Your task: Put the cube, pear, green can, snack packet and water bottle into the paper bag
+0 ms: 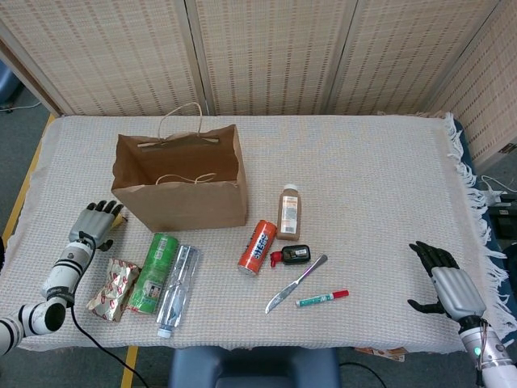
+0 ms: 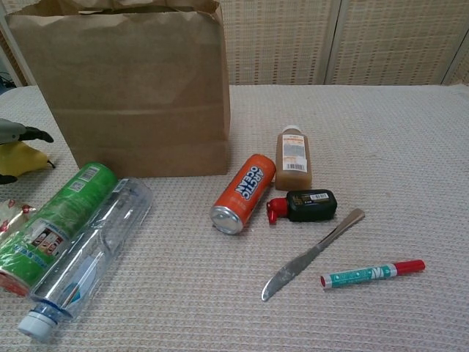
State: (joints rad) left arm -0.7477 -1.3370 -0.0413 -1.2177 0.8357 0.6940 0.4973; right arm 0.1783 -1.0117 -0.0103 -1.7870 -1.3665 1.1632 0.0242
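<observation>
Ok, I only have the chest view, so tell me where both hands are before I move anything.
Observer: The right hand lies far right on the cloth, fingers spread, holding nothing, well clear of the marker.
Operator: Now the left one.
Observer: The left hand sits over the pear, just left of the paper bag. I cannot tell whether it grips.
Operator: Check the bag.
Observer: Its mouth is open upward, and the part of the inside that shows is bare.
</observation>
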